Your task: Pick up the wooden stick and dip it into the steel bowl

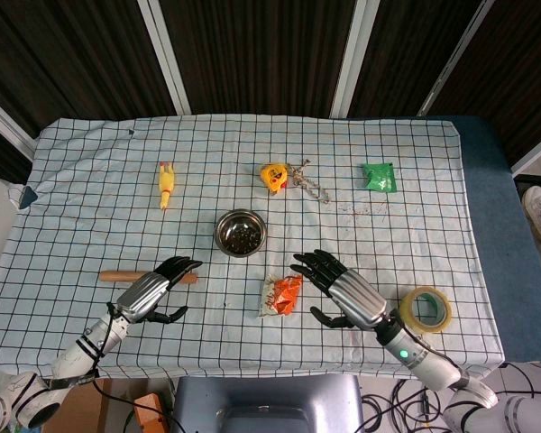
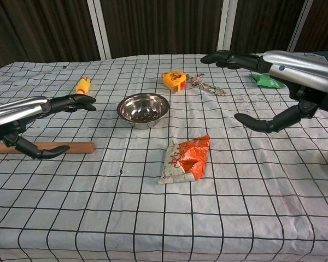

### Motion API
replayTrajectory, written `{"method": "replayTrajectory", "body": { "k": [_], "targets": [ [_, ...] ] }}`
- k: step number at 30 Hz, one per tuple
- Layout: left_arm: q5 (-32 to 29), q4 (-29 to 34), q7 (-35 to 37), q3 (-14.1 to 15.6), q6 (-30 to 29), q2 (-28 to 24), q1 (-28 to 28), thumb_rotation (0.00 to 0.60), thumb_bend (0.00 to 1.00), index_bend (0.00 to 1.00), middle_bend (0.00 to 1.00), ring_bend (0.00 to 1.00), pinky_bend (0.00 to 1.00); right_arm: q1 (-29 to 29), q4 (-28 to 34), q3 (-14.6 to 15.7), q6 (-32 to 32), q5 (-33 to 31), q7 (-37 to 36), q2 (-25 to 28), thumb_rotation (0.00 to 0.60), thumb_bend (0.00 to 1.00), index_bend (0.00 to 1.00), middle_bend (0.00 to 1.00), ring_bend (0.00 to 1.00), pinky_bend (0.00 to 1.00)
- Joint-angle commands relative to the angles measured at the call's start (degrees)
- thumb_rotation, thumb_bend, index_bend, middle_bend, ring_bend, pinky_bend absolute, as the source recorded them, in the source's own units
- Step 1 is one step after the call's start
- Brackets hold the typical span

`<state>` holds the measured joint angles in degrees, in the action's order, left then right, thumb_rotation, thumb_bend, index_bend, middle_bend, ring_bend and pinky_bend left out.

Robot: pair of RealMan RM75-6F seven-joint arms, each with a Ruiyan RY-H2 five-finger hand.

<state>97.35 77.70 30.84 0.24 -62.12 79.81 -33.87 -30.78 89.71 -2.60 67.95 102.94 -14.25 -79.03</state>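
**Grasping the Stick: Pre-Contact Hold Selection**

Approaching the wooden stick [image 1: 126,276], the left hand [image 1: 153,290] hovers over its bowl-side end with fingers spread and thumb dropped below, holding nothing. In the chest view the thumb curls just in front of the stick while the fingers [image 2: 76,101] extend above it; contact cannot be confirmed from either view.

**Location of work items.** All positions are referenced to the steel bowl [image 1: 240,233].
- The stick lies flat on the checked tablecloth [image 1: 90,180], to the left of the bowl and nearer the robot, its long axis roughly level with the table's near edge.
- The right hand [image 1: 343,290] is released, fingers apart, to the right of the bowl and nearer the robot, empty.
- An orange snack packet [image 1: 281,294] lies in front of the bowl and to its right, between the two hands.

**Handling characteristics (assessed).** The stick appears rigid, light and smooth, a plain cylinder. Expect it to roll on the cloth if pushed from one side only. It should tolerate a firm grip without damage.

**Recommended hold.** Take the stick near its middle or slightly toward the far-from-bowl end, thumb opposing fingers across the diameter, leaving a free length to lower into the bowl. The bowl holds dark contents; its thin steel wall may slide if struck.
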Motion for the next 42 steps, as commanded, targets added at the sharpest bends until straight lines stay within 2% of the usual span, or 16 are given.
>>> {"method": "replayTrajectory", "body": {
  "k": [1,9,13,16,22,25,29,36,42],
  "targets": [
    [-0.3,-0.3,0.2,0.4,-0.2,0.2,-0.1,0.6,0.39,0.0,0.09,0.0,0.05,0.1,0.5,0.4,0.4,-0.4,0.5,0.5,0.6,0.38,0.0,0.01,0.0,0.0],
    [-1.1,-1.0,-0.3,0.9,-0.6,0.7,-0.6,0.6,0.39,0.0,0.09,0.0,0.05,0.5,1.4,1.0,2.2,-0.9,1.6,2.0,0.6,0.38,0.0,0.01,0.0,0.0],
    [-3.9,-1.7,-5.1,-0.2,-1.3,1.0,0.5,0.6,0.39,0.0,0.09,0.0,0.05,1.1,1.3,1.6,3.6,-1.0,1.3,3.2,0.6,0.38,0.0,0.01,0.0,0.0],
    [-7.8,-3.1,-13.7,-0.9,-1.8,0.8,2.6,0.6,0.39,0.0,0.08,0.0,0.05,3.0,1.4,3.3,6.0,-0.2,1.5,5.9,0.6,0.38,0.0,0.01,0.0,0.0],
    [-15.7,-5.5,-40.2,-1.4,-3.5,2.5,7.0,0.6,0.38,0.02,0.09,0.0,0.04,10.4,-0.9,6.0,15.0,0.1,7.4,10.0,0.6,0.38,0.0,0.01,0.0,0.0],
    [-16.7,-6.1,-48.8,-1.0,-4.7,5.4,7.8,0.6,0.37,0.05,0.13,0.0,0.03,12.9,-1.0,7.0,16.7,-1.0,7.4,10.9,0.6,0.38,0.0,0.01,0.0,0.0],
    [-16.0,-9.4,-54.6,-0.7,-6.3,9.8,8.2,0.6,0.36,0.1,0.18,0.02,0.03,14.6,0.8,9.0,15.5,-2.3,7.1,13.2,0.6,0.38,0.0,0.0,0.0,0.0],
    [-16.8,-15.0,-56.8,-1.3,-5.2,14.6,8.0,0.6,0.36,0.17,0.2,0.05,0.05,16.7,1.0,10.2,16.0,-1.7,8.7,13.8,0.6,0.38,0.0,0.0,0.0,0.0],
    [-16.1,-18.1,-56.7,-2.1,-6.2,16.5,7.6,0.6,0.36,0.24,0.22,0.07,0.07,16.7,2.5,10.3,12.1,-4.3,10.1,14.9,0.6,0.38,0.0,0.0,0.0,0.0]
  ]
}}
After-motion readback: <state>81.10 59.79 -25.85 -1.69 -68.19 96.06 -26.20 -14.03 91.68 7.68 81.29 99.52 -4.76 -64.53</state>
